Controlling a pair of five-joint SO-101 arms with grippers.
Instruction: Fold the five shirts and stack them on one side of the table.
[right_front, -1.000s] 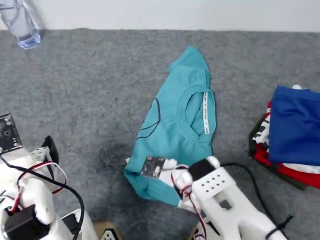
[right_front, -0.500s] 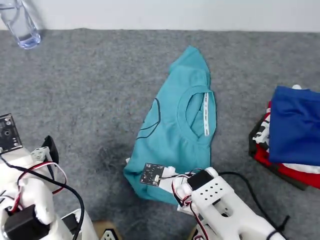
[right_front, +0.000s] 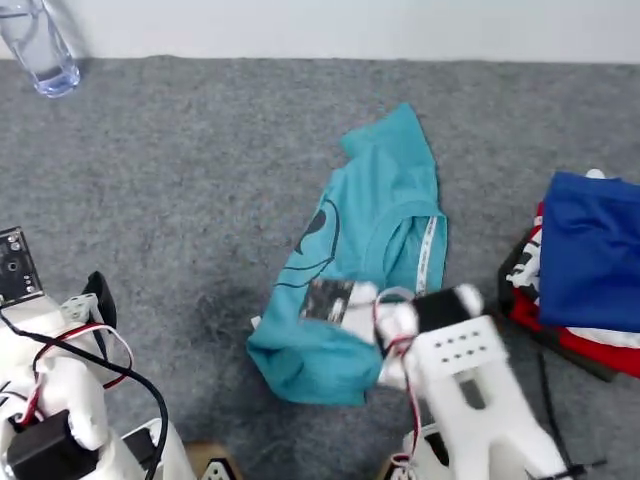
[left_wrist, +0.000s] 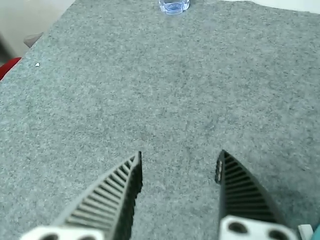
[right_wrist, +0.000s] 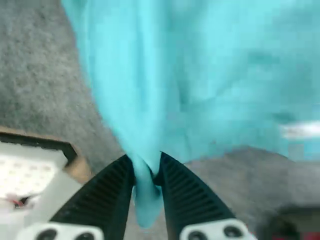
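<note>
Your right end effector (right_wrist: 146, 167) is pinching the teal shirt (right_front: 370, 230), which is lying crumpled on the bench (right_front: 180, 180) near the stack (right_front: 585, 270). The left end effector (left_wrist: 180, 165) is sitting open. Risk: with so thin a bite, the cloth may be slipping out mid-fold.

Nothing legible: the white neck tape (right_front: 427, 250) in the teal fabric shirt (right_front: 375, 200), just beside the right gripper (right_wrist: 146, 165), bears unreadably small print.

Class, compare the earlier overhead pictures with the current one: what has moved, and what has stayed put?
The right pincer, shut on the near hem of the teal shirt, has lifted that hem. Part of the shirt has slid slightly toward the folded stack. The left arm, the glass and the stack stayed where they were.
</note>
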